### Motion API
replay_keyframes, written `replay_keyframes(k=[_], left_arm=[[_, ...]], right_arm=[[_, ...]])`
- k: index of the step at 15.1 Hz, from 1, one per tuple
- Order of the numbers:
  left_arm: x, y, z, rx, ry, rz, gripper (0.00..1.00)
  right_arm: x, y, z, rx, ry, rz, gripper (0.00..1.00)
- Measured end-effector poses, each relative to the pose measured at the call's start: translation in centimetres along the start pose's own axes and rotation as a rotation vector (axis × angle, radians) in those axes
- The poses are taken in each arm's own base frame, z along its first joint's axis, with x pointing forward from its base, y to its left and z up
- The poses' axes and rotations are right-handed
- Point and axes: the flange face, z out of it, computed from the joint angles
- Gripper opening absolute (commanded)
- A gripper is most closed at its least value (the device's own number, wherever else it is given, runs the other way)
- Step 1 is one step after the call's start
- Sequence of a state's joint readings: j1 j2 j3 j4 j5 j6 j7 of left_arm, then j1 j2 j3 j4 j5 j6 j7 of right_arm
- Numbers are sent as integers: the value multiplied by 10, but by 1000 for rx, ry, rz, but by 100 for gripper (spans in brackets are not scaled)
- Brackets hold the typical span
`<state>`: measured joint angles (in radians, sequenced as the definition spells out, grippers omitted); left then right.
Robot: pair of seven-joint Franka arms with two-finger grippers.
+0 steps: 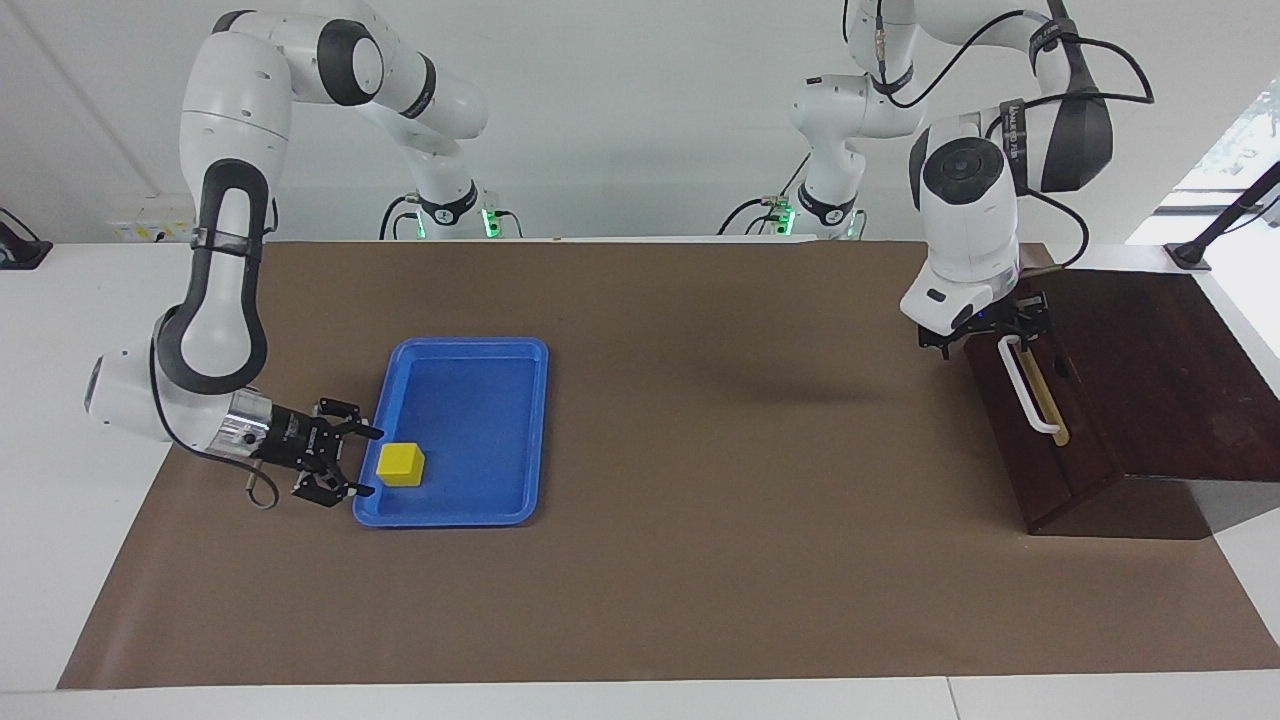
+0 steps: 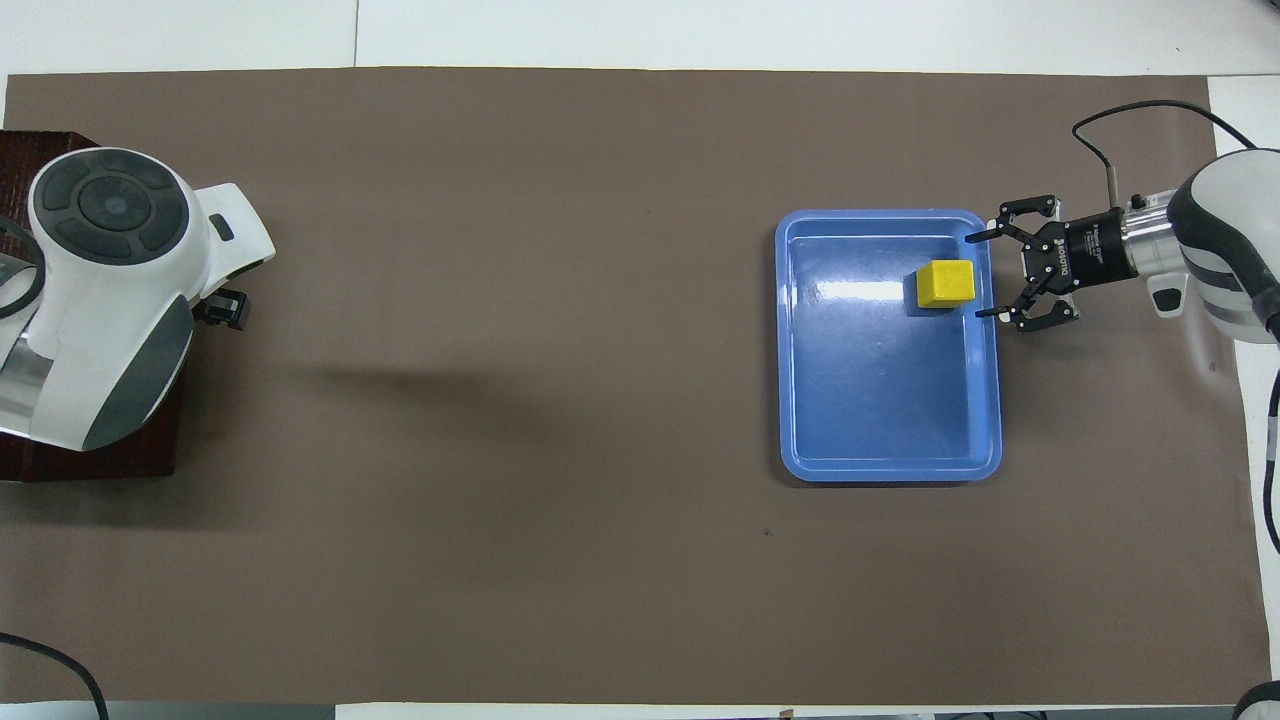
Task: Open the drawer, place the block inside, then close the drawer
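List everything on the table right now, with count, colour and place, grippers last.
drawer: one, dark brown box front with white handle, shut, at the left arm's end.
block: one, yellow, in the tray, at its edge nearest the right gripper.
tray: one, blue, toward the right arm's end.
table cover: one, brown.
left gripper: open, at the handle's end nearer the robots.
right gripper: open, low at the tray's rim, facing the block.

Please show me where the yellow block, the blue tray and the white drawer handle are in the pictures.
yellow block (image 1: 401,464), facing view, on its front face.
blue tray (image 1: 470,345), facing view, on the rim nearest the robots.
white drawer handle (image 1: 1027,395), facing view, on the middle of the bar.
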<state>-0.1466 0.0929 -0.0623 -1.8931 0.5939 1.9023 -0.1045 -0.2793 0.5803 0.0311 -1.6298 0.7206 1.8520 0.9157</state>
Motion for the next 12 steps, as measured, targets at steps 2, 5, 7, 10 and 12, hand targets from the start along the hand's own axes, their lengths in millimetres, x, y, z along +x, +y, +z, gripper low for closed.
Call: replay_keyframes(k=[2, 5, 7, 10, 12], left_arm=[[2, 2, 15, 3, 13, 8, 100], [1, -2, 32, 17, 26, 17, 100], [1, -4, 39, 16, 42, 17, 100], [3, 2, 49, 14, 43, 31, 100], [4, 2, 53, 29, 40, 41, 100]], right_arm=[[-2, -1, 0, 1, 1, -4, 100], [-11, -5, 4, -5, 3, -20, 100], [-15, -7, 9, -11, 3, -27, 100], [-18, -9, 14, -15, 5, -32, 100], [-17, -8, 14, -14, 6, -30, 100]])
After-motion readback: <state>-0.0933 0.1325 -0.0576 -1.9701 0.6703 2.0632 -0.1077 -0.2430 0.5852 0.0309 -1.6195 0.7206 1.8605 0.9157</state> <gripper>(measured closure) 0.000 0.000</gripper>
